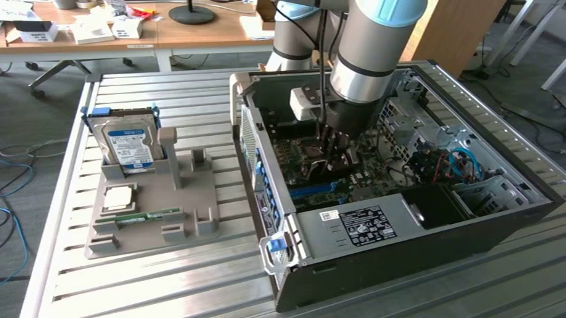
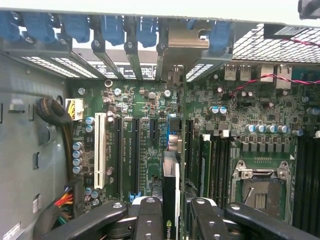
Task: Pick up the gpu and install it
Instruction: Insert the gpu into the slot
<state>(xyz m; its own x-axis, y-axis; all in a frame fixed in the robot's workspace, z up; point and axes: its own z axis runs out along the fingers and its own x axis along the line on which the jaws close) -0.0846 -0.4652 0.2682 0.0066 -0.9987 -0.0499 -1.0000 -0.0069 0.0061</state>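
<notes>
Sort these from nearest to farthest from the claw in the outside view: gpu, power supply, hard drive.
1. gpu: clamped in the gripper, inside the case.
2. power supply: in the same case, toward the camera.
3. hard drive: outside the case, standing in the grey tray, at the exterior view's left.

Case (image 1: 265, 142) open-topped; inside, gripper (image 2: 175, 214) pinching gpu (image 2: 170, 175) sits in a tight lane between black slots (image 2: 135, 155) and RAM (image 2: 206, 162), blue clips (image 2: 112, 27) walling the far end, cable bundle (image 2: 50, 112) well aside.
</notes>
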